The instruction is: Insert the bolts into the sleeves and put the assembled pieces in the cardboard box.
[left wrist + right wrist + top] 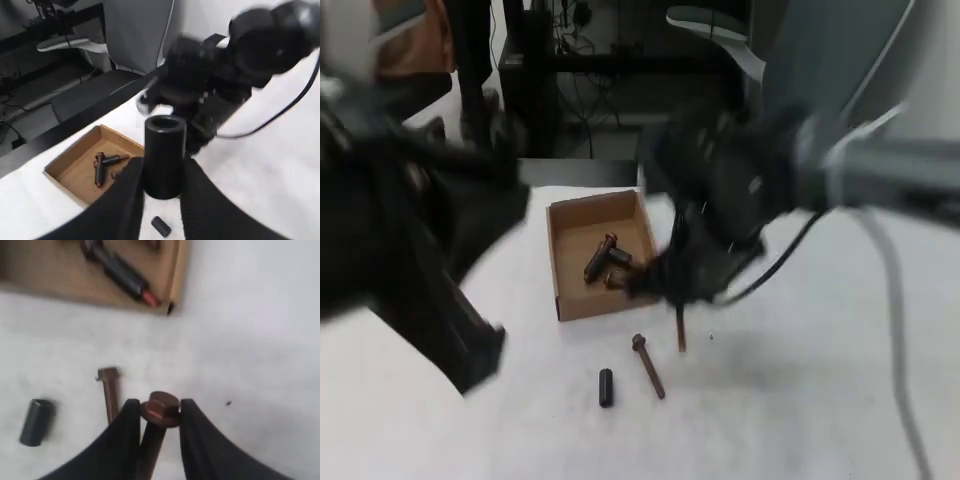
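Raised over the worktop [800,420], the left fingers [125,200] clamp a black sleeve [165,150] upright. The right fingers [125,435] pinch a rusty bolt [151,445] by its head, near a front corner of the box [575,232]

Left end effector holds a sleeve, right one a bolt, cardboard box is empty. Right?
Not empty: the high view shows assembled pieces in the cardboard box. The left end effector holds the sleeve and the right end effector the bolt, as stated.
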